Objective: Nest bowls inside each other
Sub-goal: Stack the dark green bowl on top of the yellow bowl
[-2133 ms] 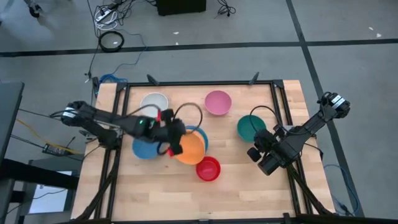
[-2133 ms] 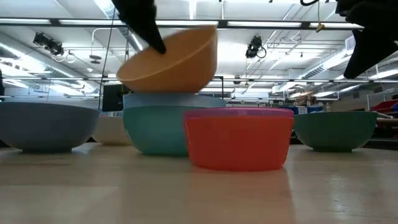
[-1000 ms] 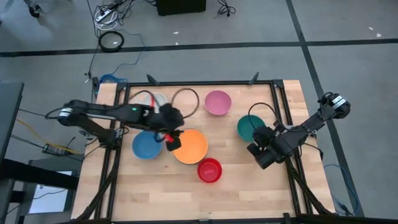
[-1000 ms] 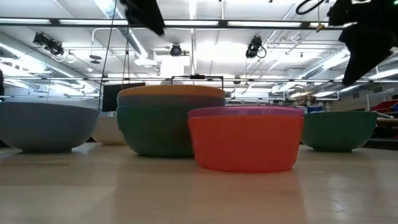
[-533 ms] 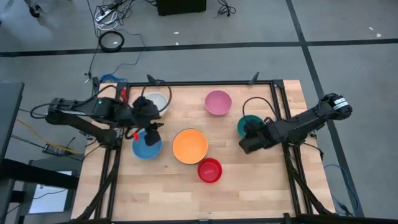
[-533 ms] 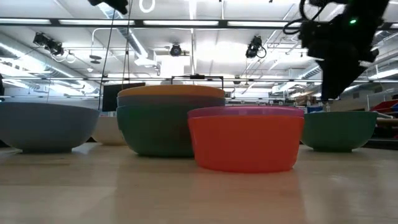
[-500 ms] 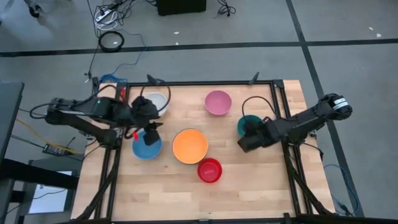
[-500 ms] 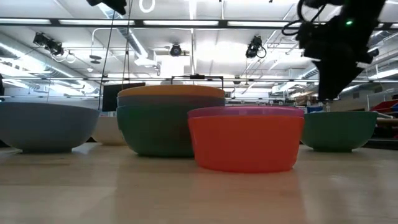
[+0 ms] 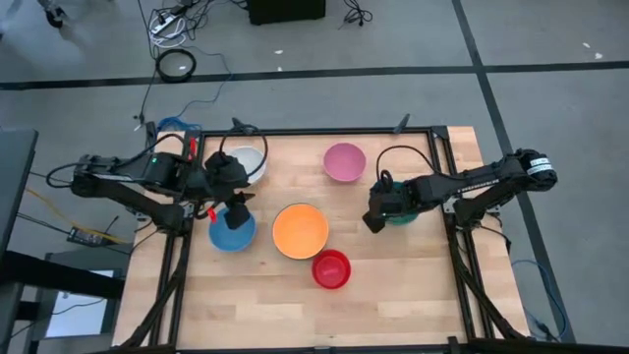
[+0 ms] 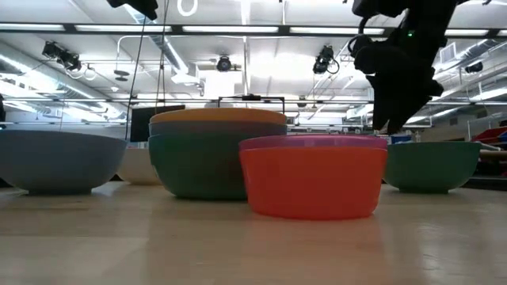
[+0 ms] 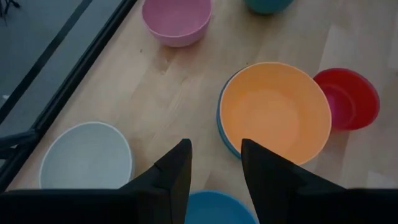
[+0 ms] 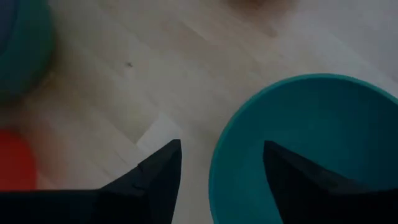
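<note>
Two grippers released: right gripper point(image 9: 374, 218) jaws straddle teal bowl point(image 12: 311, 149) rim near worktop right edge; left gripper point(image 9: 236, 213) above blue bowl point(image 9: 232, 234), jaws empty.

Stacked bowls point(image 9: 300, 230) mid-table — smallest bowl point(image 9: 330, 268) just beside

High view: the teal bowl point(image 9: 401, 211) lies mostly under the right gripper point(image 9: 374, 215); the left gripper point(image 9: 236, 214) covers part of the blue bowl point(image 9: 226, 234). Low view: the red bowl point(image 10: 313, 182) hides most of the pink bowl point(image 10: 313, 142); the white bowl point(image 10: 142, 166) shows only as a sliver. How many bowls sit under the orange bowl point(image 9: 300, 230) cannot be told.
</note>
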`<state>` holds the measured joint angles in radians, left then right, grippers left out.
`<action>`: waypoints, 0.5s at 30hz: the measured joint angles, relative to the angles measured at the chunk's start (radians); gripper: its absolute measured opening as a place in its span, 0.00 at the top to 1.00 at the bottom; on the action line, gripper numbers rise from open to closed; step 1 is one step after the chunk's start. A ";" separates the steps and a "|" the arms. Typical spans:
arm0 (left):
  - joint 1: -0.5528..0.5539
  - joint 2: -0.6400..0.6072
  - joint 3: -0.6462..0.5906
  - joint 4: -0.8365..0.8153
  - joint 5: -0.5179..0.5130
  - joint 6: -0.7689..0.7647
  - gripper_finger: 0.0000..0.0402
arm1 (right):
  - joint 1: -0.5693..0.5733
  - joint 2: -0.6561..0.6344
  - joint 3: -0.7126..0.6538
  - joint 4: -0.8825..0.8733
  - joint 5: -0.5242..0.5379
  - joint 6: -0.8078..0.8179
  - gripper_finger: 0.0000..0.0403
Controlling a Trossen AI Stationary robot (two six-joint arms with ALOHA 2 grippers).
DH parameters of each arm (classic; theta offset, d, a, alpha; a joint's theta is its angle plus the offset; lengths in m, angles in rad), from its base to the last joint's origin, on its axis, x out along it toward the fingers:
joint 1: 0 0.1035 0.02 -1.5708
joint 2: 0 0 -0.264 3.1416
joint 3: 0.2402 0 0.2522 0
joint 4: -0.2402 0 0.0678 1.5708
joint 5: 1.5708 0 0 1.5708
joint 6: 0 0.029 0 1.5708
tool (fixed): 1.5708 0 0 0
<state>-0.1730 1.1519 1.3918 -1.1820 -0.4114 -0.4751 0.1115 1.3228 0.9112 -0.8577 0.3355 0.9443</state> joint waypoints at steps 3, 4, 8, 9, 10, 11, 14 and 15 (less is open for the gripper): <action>0.000 0.000 0.000 0.000 0.000 0.000 0.63 | -0.001 0.012 0.000 -0.002 -0.028 0.002 0.47; 0.000 0.000 0.000 0.000 0.000 0.000 0.63 | -0.001 0.019 0.000 -0.007 -0.041 0.004 0.48; 0.000 0.000 0.000 0.000 0.000 -0.001 0.63 | 0.012 0.078 0.000 -0.015 -0.075 0.003 0.48; 0.000 0.000 0.000 0.000 0.000 -0.001 0.63 | 0.018 0.094 0.000 -0.015 -0.078 0.003 0.48; 0.000 0.000 0.000 -0.001 0.000 -0.001 0.63 | 0.020 0.112 0.000 -0.015 -0.078 0.003 0.48; 0.000 0.000 0.000 -0.001 0.000 -0.001 0.63 | 0.020 0.130 0.000 -0.015 -0.079 0.003 0.48; 0.000 0.000 -0.001 -0.001 0.000 0.000 0.63 | 0.019 0.185 0.000 -0.015 -0.077 0.001 0.49; 0.000 0.000 -0.001 0.000 0.000 0.000 0.63 | 0.019 0.203 0.000 -0.015 -0.077 -0.002 0.49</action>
<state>-0.1730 1.1519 1.3911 -1.1824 -0.4114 -0.4755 0.1303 1.5259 0.9108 -0.8724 0.2583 0.9425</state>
